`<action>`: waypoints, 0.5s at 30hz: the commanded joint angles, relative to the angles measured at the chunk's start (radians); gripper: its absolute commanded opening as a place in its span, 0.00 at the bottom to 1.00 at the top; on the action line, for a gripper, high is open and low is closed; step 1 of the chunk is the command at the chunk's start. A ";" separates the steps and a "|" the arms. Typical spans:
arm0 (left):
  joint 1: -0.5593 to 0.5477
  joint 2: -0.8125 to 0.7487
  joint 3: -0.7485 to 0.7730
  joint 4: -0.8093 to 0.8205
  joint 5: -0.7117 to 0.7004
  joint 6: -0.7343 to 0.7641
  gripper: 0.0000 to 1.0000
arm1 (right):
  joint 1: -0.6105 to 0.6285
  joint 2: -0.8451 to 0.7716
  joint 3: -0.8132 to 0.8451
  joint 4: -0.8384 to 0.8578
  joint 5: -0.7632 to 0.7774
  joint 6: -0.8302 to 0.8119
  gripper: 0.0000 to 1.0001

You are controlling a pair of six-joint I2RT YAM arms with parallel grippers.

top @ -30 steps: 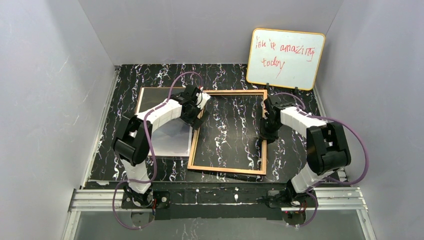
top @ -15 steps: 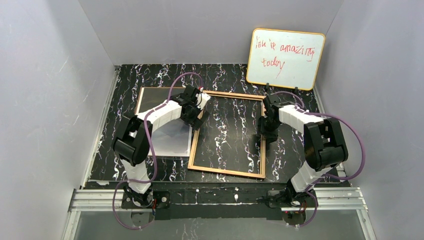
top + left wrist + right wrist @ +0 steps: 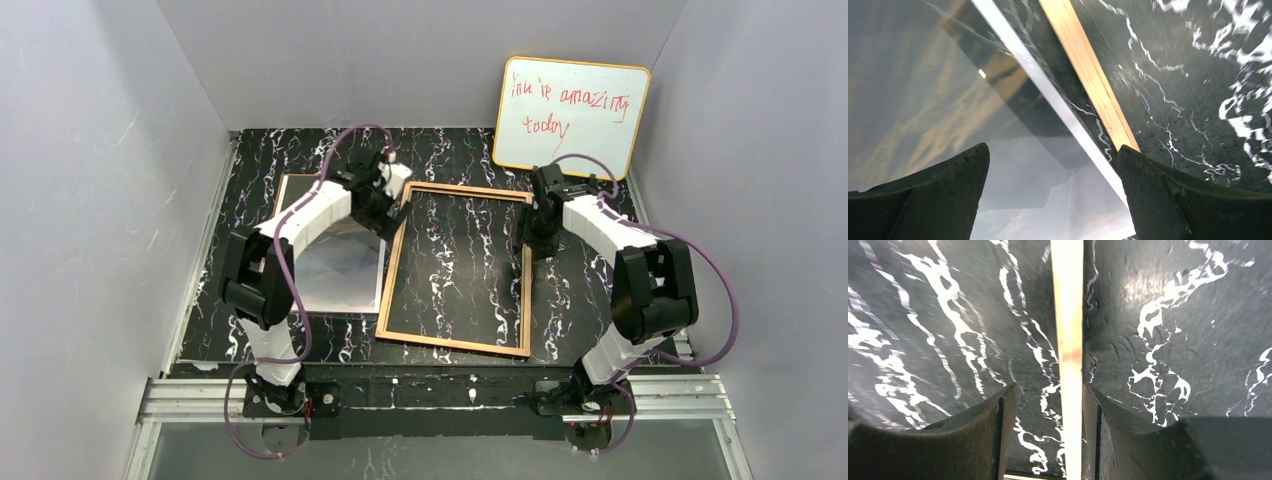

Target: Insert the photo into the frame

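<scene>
The frame (image 3: 390, 290) lies tan back up in the middle of the black marble table, the marble showing through its pane. The photo (image 3: 340, 272) lies flat just left of it, glossy and reflecting. My left gripper (image 3: 385, 210) hangs open over the photo's far right edge, beside the frame's left rail. In the left wrist view its jaws stand wide over the photo (image 3: 923, 100), with the frame's tan rail (image 3: 1088, 65) to the right. My right gripper (image 3: 533, 240) is open astride the frame's right rail (image 3: 1068, 340); one finger (image 3: 1093, 410) is close against it and the other stands apart.
An orange-edged whiteboard (image 3: 570, 118) with red writing leans on the back wall at the right. A brown edge (image 3: 281, 200) shows at the photo's far left. Grey walls close in the table (image 3: 590, 290) on three sides.
My right gripper has stayed astride the frame's right rail and moved toward the back. The left gripper shifted back and left. The frame's far right corner has slid slightly nearer.
</scene>
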 commanded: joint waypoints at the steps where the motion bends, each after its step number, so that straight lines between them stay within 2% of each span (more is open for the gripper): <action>1: 0.112 -0.064 0.160 -0.147 0.111 0.019 0.98 | -0.012 -0.098 0.098 0.034 -0.015 0.053 0.57; 5: 0.162 -0.096 0.139 -0.156 0.056 0.099 0.98 | 0.004 -0.122 0.071 0.093 -0.143 0.106 0.53; 11: 0.209 -0.122 -0.071 -0.102 0.003 0.185 0.98 | 0.073 -0.134 -0.047 0.117 -0.226 0.164 0.44; 15: 0.236 -0.136 -0.172 -0.059 -0.048 0.229 0.98 | 0.070 -0.154 -0.107 0.075 -0.154 0.137 0.41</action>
